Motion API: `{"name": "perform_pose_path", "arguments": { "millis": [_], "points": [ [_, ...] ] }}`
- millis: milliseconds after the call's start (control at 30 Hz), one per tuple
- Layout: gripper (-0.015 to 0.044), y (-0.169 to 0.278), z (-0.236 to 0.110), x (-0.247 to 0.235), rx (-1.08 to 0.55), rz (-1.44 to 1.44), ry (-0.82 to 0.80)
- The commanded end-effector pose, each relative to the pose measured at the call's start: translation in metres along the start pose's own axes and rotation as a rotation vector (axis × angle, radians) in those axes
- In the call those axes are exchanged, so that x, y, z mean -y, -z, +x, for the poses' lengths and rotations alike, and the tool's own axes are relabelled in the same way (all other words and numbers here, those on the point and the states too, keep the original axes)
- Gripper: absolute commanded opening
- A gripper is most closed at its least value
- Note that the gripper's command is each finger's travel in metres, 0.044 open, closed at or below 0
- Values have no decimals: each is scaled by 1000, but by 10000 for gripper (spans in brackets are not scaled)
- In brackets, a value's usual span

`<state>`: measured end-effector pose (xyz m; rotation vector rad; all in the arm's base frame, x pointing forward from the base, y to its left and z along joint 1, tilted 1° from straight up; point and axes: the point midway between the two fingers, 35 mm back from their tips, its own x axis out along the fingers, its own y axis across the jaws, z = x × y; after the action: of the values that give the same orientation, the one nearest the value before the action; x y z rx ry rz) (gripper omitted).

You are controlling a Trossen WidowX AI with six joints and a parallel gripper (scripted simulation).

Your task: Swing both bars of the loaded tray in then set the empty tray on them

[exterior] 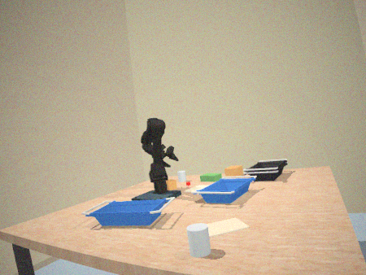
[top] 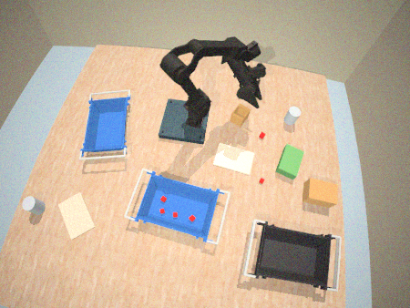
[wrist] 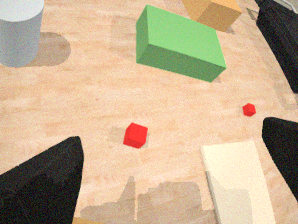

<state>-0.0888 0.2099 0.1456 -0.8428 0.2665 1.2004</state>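
Note:
The loaded blue tray (top: 182,186) (exterior: 224,196) stands mid-table with several small red blocks (top: 163,199) on its floor. Its left wire bar (top: 136,193) and right wire bar (top: 223,218) are swung out beyond its ends. The empty blue tray (top: 107,129) (exterior: 126,216) stands upright at the left in the top view, its bars (top: 109,92) (top: 104,158) also outward. My gripper (top: 260,102) (exterior: 173,163) (wrist: 176,137) is open and empty, raised above the table behind the loaded tray and away from both blue trays. Neither blue tray shows in the wrist view.
A black tray (top: 293,255) (exterior: 268,172), green block (top: 290,161) (wrist: 180,45), orange block (top: 320,192) and grey cylinder (top: 292,116) are at the right. Two loose red cubes (top: 261,135) (top: 261,180), a white card (top: 246,163) and an orange box (top: 240,115) lie nearer. Another cylinder (top: 34,205) (exterior: 198,240) and cream card (top: 76,215) are front left.

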Motion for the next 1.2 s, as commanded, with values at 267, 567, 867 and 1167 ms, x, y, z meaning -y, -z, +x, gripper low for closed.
{"name": "perform_pose_path", "arguments": {
  "millis": [267, 567, 867, 1167],
  "points": [
    [164, -8, -7, 3, 0, 0, 0],
    [82, -44, -36, 24, -6, 0, 3],
    [82, -55, 23, 62, -329, 173, 129],
    [82, -51, 89, 132, -610, 471, 234]
  ]
}}
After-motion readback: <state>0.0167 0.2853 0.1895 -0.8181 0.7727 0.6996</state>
